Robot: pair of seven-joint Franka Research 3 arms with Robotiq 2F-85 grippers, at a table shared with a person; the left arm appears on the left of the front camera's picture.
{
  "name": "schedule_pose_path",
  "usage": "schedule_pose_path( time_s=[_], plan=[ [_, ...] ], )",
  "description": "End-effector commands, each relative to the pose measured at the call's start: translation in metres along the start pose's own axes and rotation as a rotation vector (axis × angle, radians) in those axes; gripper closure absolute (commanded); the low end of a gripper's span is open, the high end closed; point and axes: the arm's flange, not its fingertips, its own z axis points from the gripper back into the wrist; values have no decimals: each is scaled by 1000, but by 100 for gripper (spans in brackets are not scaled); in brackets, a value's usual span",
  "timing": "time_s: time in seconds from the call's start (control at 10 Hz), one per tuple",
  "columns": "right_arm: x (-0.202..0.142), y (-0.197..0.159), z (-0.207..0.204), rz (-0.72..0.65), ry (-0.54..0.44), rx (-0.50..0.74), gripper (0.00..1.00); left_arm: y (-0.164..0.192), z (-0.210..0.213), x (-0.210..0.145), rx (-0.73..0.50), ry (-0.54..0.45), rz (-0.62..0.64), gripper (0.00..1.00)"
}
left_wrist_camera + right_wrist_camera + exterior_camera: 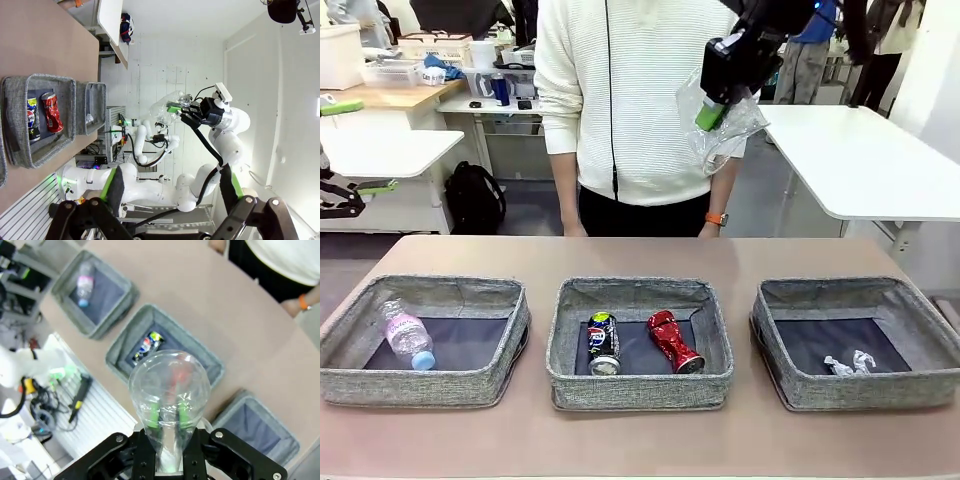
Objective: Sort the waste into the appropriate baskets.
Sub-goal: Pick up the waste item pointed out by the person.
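Right gripper (712, 115) clamped on clear cup (725, 125), raised over bench's near side; cup crumpled, fingers show through. Left gripper (170, 192) apart, arm cut off.
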Motion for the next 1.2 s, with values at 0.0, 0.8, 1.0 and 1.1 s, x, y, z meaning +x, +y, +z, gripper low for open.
schedule_pose_path(
  time_s=[0.0,0.8,1.0,1.1],
  plan=[
    [10,11,3,-56,29,-16,85,-4,-1,0,-11,-5,5,0],
    [97,141,44,-720,292,10,85,-4,-1,0,-11,-5,5,0],
    [103,140,39,-760,323,2,85,-4,-1,0,-11,-5,5,0],
    [103,139,40,-766,320,6,85,-4,-1,0,-11,-5,5,0]
  ],
)
